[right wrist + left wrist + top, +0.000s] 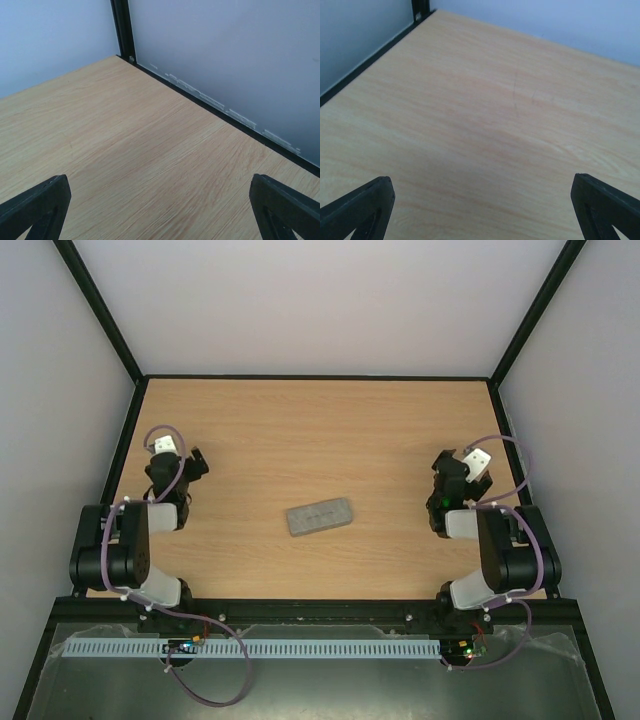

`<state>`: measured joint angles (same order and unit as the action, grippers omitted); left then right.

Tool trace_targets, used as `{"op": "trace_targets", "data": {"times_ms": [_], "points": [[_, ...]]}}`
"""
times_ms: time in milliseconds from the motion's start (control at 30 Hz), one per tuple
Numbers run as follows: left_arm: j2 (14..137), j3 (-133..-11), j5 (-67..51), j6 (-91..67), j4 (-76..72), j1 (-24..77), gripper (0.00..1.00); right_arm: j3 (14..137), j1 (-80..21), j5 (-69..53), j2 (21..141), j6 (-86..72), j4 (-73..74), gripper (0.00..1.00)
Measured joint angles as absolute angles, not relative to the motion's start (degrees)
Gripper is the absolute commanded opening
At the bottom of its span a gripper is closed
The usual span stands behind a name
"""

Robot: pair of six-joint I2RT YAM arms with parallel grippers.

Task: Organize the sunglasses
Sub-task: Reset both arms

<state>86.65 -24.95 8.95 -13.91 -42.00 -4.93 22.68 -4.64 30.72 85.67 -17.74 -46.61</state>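
The sunglasses are not in view. A closed grey rectangular textured case point(319, 516) lies on the wooden table point(320, 430) midway between the arms. My left gripper point(196, 462) is at the left side of the table, open and empty, well apart from the case. Its wrist view shows its fingers point(362, 207) spread wide over bare wood. My right gripper point(441, 468) is at the right side, open and empty, also apart from the case. Its fingers point(285, 205) are spread wide over bare wood.
Black frame rails point(135, 430) and pale walls point(320, 300) bound the table at the left, back and right. The right wrist view shows the back right corner post point(122, 27). A white slotted strip point(250, 648) lies below the near edge.
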Motion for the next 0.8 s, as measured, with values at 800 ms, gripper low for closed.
{"op": "trace_targets", "data": {"times_ms": [800], "points": [[86.67, -14.66, 12.38, -6.79, -62.39, 0.38, 1.00, 9.17, -5.76, 25.54, 84.03, -11.64, -69.95, 0.99]]}}
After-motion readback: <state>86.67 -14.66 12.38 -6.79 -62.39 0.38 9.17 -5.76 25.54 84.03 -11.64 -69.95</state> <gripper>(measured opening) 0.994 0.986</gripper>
